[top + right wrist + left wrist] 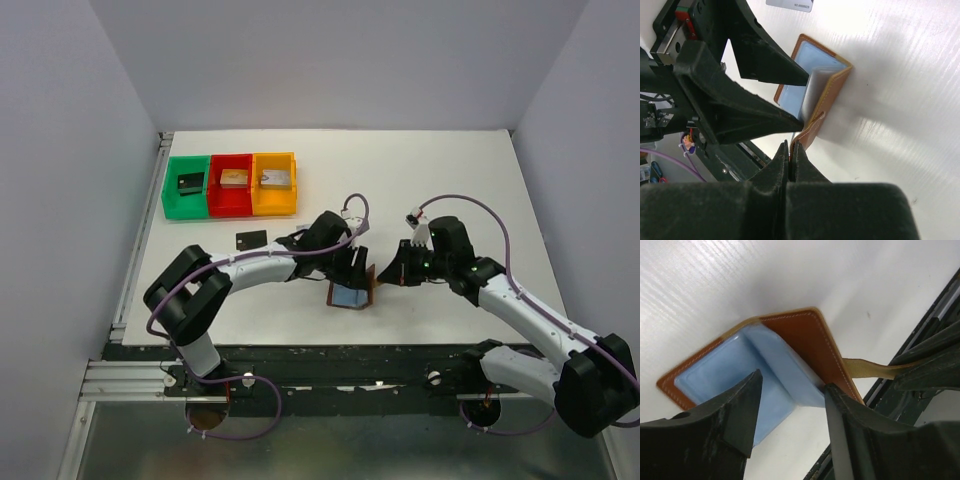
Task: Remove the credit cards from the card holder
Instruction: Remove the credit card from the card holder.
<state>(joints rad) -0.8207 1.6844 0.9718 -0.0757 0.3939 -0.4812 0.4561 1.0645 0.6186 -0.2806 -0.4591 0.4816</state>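
Flanking the card holder [352, 290], left tool [790, 405] gapes, right tool [790, 150] pinches its gold-tan strap [867, 368]; black card [251, 239] nearby.

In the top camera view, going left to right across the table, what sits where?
Green bin → red bin → orange bin → open card holder → right gripper.

The card holder [805, 342] looks like smooth brown leather with pale stitching along its edge, and its blue-grey lining [735, 375] has a soft, slightly glossy sheen. A tan strap [870, 369] poking from the holder's edge looks thin, smooth and semi-glossy. The left gripper's [790, 410] fingers [730, 415] are matt black plastic, scuffed. The table [740, 285] under the holder is white, finely ridged and faintly shiny.
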